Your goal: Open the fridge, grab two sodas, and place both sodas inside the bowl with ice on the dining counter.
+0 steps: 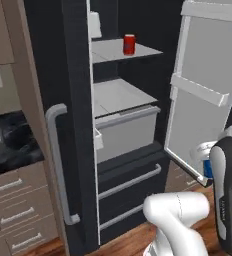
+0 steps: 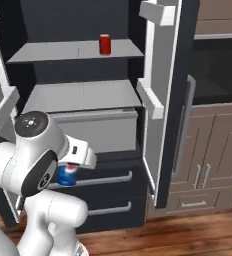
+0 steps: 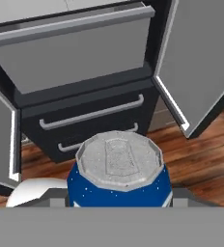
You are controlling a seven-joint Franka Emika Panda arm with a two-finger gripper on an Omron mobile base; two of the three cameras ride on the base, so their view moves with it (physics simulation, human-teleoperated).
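Hand view gets the blue can's [image 3: 118,179] silver top up close, fingers clamped on it; both base views show the red can [image 1: 129,44] on the open fridge's [image 1: 78,125] upper shelf.

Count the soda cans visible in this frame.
2. The red can stands on the fridge's upper shelf; the blue can is held in the gripper, low before the drawers. Others may be hidden.

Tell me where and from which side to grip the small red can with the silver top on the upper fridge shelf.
Grip the red can around its mid-body, coming in level from the fridge's open front. It stands upright and alone on the pale grey upper shelf, so its round sides are free, while the fridge's back wall stands behind it.
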